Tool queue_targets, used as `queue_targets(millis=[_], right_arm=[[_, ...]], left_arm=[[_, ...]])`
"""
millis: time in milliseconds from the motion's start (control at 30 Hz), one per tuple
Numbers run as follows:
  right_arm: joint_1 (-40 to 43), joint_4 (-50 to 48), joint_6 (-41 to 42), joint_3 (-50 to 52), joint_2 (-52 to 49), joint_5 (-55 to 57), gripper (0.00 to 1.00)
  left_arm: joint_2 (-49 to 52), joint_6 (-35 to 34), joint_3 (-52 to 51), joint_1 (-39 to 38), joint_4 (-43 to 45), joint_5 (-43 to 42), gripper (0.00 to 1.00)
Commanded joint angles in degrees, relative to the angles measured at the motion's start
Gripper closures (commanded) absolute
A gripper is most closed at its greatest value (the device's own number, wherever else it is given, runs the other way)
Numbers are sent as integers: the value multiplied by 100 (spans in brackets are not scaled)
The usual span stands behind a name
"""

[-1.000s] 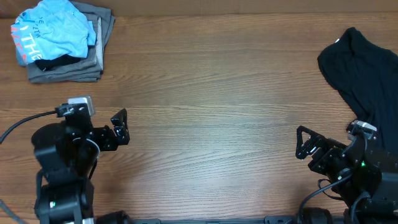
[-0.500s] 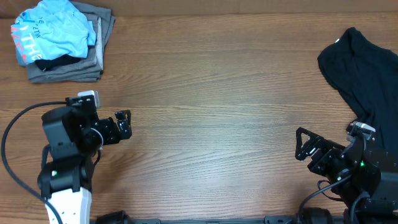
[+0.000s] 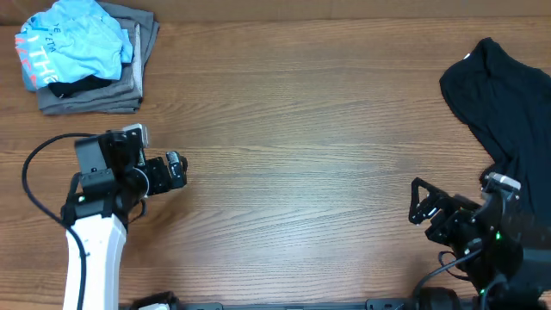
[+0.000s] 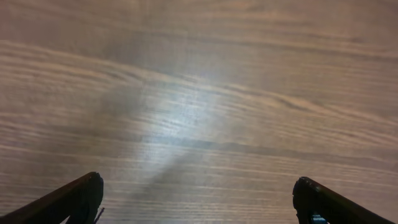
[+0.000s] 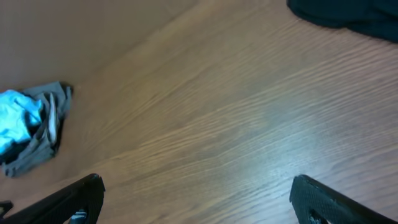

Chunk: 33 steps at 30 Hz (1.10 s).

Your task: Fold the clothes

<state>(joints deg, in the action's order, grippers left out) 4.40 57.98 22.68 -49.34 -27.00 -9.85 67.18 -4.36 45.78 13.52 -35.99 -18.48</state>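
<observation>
The clothes, a crumpled light blue T-shirt (image 3: pixel 73 43) with white lettering, lie on a stack of grey folded garments (image 3: pixel 95 90) at the table's far left corner. In the right wrist view the T-shirt (image 5: pixel 15 121) shows small at the left edge. My left gripper (image 3: pixel 178 169) stands open over bare wood well below that stack, pointing right; the left wrist view shows the left gripper (image 4: pixel 198 186) with only table between its fingers. My right gripper (image 3: pixel 415 200) is open near the front right, and the right gripper (image 5: pixel 198 183) holds nothing.
A black garment (image 3: pixel 508 95) lies spread at the table's right edge, just behind the right arm; the black garment (image 5: pixel 348 15) also shows at the top of the right wrist view. A black cable (image 3: pixel 39 164) loops beside the left arm. The wooden table (image 3: pixel 301 129) stretches between the arms.
The left arm has moved down and turned its wrist, and its gripper has shifted slightly right. The right arm has barely moved. Both grippers stayed open.
</observation>
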Motion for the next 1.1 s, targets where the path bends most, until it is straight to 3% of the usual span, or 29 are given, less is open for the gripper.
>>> queue_targets(millis=[0,167,367,667,1067], right_arm=[[-26,-796,-70,763,651,85,0],[-234,-2428,-116,2308,1467,149,0],[-715,-3862,-1045,3613,2267,146,0],[-802,-5641,-1095,4433,2686,481,0],[-822,-6970,-1095,4887,2686,579,0]], left_arm=[[332,-37,-33,-4,0,-83,0],[717,-37,-33,-4,2,-81,0],[1069,-39,-33,-4,2,-81,0],[1224,-37,-33,-4,2,-59,0],[1224,-37,-33,-4,4,-61,0]])
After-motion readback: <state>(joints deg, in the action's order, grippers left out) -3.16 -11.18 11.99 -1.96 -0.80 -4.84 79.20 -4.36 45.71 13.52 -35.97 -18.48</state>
